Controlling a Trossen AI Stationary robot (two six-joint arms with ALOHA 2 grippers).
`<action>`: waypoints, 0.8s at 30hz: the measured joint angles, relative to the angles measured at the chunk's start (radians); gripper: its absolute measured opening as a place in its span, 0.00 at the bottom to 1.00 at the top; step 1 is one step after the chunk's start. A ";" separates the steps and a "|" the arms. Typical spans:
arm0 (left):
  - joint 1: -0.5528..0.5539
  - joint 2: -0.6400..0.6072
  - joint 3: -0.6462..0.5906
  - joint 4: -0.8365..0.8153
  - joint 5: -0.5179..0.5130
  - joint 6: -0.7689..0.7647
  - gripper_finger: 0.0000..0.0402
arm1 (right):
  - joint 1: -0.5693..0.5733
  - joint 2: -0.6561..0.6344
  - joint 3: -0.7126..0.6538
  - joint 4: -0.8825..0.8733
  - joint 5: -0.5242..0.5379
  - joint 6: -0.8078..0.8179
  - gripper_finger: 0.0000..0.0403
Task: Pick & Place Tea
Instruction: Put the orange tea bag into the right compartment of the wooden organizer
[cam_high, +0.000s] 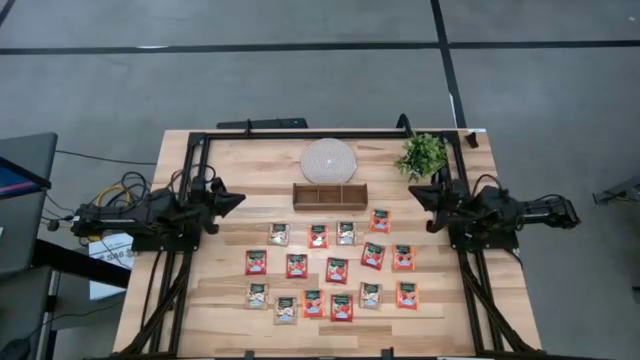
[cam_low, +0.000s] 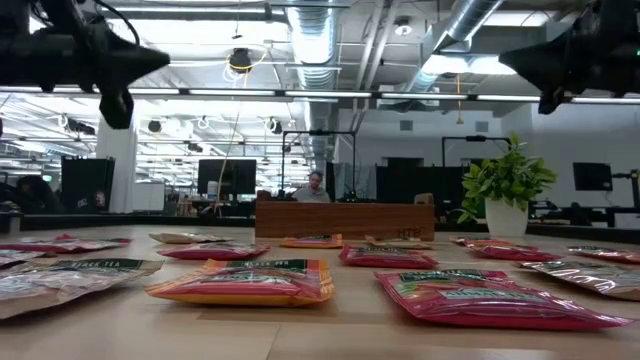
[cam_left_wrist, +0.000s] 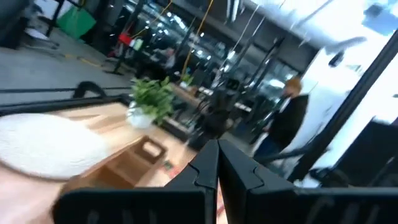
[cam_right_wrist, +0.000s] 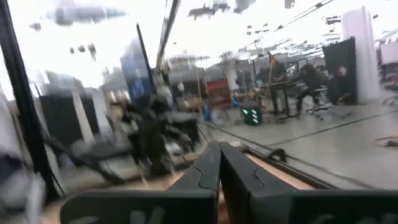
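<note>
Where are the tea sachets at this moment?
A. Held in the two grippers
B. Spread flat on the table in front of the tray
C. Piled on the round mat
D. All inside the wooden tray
B: the tea sachets lie spread on the table, while the wooden tray looks empty.

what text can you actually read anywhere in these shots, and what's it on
"BLACK TEA": dark band on the near beige sachet, low view; only partly sharp.
Dark label band on the orange-red sachet: print there, too blurred to read.
Green label on the pink-red sachet: blurred, unreadable.
Mark on the wooden tray front: too small to read.
Sachets in the high view: labels too small.
Wrist views: no legible text.
</note>
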 joint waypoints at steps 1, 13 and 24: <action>0.000 0.000 0.000 0.017 0.005 0.003 0.00 | 0.000 0.000 0.000 0.033 0.000 0.038 0.00; 0.000 0.000 0.002 0.015 0.052 0.040 0.00 | 0.000 -0.001 0.009 0.223 0.003 0.111 0.00; 0.000 0.046 0.002 -0.014 0.072 0.011 0.00 | 0.000 0.178 0.276 -0.302 0.105 0.266 0.00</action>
